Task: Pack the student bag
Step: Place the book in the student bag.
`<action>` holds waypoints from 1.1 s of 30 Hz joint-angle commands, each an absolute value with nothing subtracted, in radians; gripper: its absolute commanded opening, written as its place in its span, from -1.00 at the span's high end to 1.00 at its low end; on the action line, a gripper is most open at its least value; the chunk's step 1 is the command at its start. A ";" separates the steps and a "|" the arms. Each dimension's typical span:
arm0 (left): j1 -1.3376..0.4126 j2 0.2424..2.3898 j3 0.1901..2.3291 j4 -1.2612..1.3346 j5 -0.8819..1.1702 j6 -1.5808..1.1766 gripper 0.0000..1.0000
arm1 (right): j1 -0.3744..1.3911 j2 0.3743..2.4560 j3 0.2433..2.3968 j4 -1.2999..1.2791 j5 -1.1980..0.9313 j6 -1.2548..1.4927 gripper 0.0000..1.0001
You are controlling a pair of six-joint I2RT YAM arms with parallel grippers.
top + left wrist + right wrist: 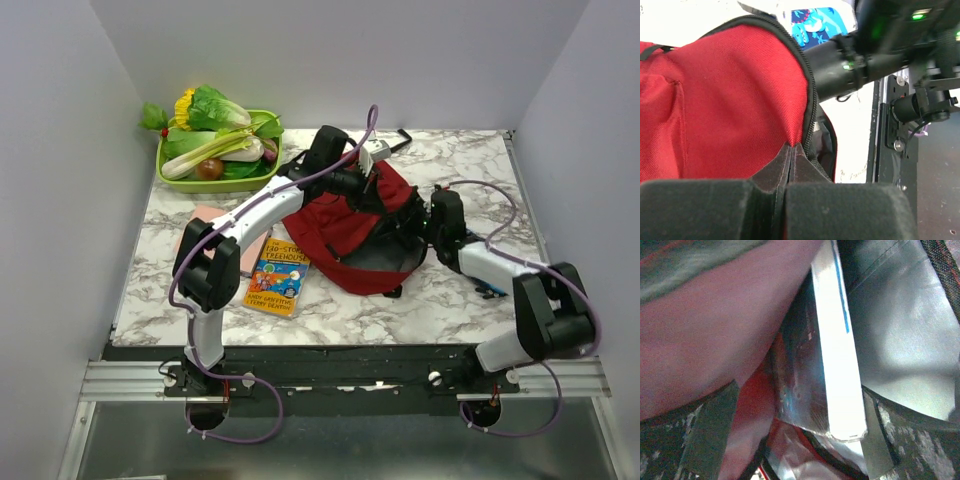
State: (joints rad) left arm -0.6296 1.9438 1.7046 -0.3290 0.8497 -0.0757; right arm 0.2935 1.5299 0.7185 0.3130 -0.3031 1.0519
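1. The student bag (345, 225) lies in the middle of the bench (400, 310), with its mouth open.
2. The left gripper (790, 165) is at the far top edge of the bag. It is shut tight on a fold of the red cloth, right by the black zip.
3. The right gripper (800, 425) is down inside the bag's mouth. Its fingers (715, 425) stand wide apart and squeeze nothing.
4. A thin flat thing (840, 365) with a white edge and a blue stripe stands inside the bag, between those fingers.
5. A bright story book (278, 272) lies flat just left of the bag.
6. A pink flat thing (205, 215) lies further left of the bag.
7. A green tray (200, 185) of vegetables sits behind the bag, to the left.
8. A blue pencil case (820, 20) peeks out beyond the bag's edge.
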 commanded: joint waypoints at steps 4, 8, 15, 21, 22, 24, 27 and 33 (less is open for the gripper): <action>-0.606 1.931 1.667 -0.308 0.779 -0.038 1.00 | 0.299 1.215 0.643 0.033 -0.301 0.828 -1.00; -0.601 1.979 1.706 -0.327 0.744 -0.023 1.00 | 0.299 1.094 0.595 -0.044 -0.347 0.808 -1.00; -0.601 2.013 1.769 -0.330 0.752 -0.048 1.00 | 0.299 1.071 0.535 -0.092 -0.313 0.769 -0.66; -0.601 1.983 1.750 -0.311 0.778 -0.075 1.00 | 0.299 1.259 0.627 -0.147 -0.256 0.655 -0.03; -0.601 1.977 1.747 -0.305 0.782 -0.081 1.00 | 0.299 1.287 0.641 -0.146 -0.252 0.646 0.06; -0.601 1.962 1.733 -0.287 0.787 -0.098 1.00 | 0.299 1.348 0.698 -0.147 -0.256 0.620 0.32; -0.601 1.948 1.730 -0.278 0.798 -0.103 1.00 | 0.299 1.371 0.739 -0.176 -0.274 0.569 0.53; -0.601 1.947 1.744 -0.278 0.810 -0.107 1.00 | 0.299 1.397 0.749 -0.251 -0.271 0.503 0.99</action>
State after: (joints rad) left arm -0.6041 2.0006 1.7264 -0.3214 0.7742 -0.0879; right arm 0.2939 1.3697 0.7174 -0.1604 -0.2779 0.5819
